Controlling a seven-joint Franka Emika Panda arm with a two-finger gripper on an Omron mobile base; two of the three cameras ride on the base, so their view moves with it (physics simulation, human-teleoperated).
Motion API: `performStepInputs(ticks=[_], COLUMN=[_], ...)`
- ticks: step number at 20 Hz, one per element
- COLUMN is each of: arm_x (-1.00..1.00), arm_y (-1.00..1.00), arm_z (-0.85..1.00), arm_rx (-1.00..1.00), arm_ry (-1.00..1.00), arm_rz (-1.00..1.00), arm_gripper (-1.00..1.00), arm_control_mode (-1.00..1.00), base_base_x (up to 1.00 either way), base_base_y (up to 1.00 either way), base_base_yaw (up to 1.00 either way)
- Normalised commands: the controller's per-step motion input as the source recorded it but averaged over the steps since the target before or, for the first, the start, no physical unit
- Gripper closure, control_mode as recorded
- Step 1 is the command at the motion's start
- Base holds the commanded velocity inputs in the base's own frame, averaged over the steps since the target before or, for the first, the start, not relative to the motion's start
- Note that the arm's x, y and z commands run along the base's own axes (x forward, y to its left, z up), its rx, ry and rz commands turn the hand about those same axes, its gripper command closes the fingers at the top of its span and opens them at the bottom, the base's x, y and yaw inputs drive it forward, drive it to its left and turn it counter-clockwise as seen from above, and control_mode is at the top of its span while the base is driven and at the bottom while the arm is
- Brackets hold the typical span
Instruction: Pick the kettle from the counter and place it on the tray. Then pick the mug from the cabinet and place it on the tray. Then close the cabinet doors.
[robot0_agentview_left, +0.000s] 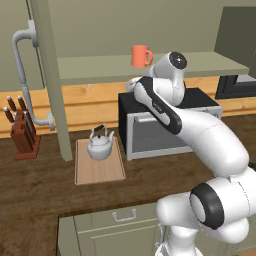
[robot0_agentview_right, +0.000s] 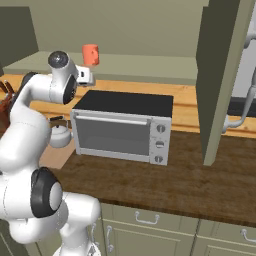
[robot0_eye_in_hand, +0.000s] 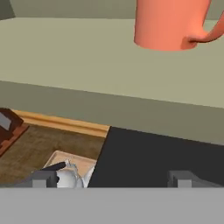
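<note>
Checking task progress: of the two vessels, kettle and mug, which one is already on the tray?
The kettle: the silvery one with the dark arched handle stands on the light wooden tray. The orange mug stands on the cabinet shelf.

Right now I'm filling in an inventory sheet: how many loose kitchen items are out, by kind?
Kettle: 1
Mug: 1
Tray: 1
Toaster oven: 1
Knife block: 1
Total: 5

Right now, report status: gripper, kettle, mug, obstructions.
Gripper open, empty, below shelf level. Silvery-grey rounded kettle on light wooden tray. Orange cylindrical mug upright on olive cabinet shelf. Black-topped toaster oven beneath gripper.
</note>
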Motion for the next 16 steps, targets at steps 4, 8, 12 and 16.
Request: performStepInputs(ticks=[4,8,12,16], arm_x=[0.12,0.0,0.23,0.35], arm_y=[-0.34,-0.16,-0.04,-0.11], arm_z=[0.71,0.42,0.05,0.0], arm_rx=[0.04,0.0,0.0,0.0], arm_ry=[0.01,0.02,0.01,0.06], arm_rz=[0.0,0.0,0.0,0.0], arm_gripper=[-1.0,-1.0,-1.0,-1.0], arm_control_mode=[-1.0,-1.0,-1.0,-1.0], base_base_x=[0.0,0.0,0.0,0.0], base_base_y=[0.0,0.0,0.0,0.0], base_base_yaw=[0.0,0.0,0.0,0.0])
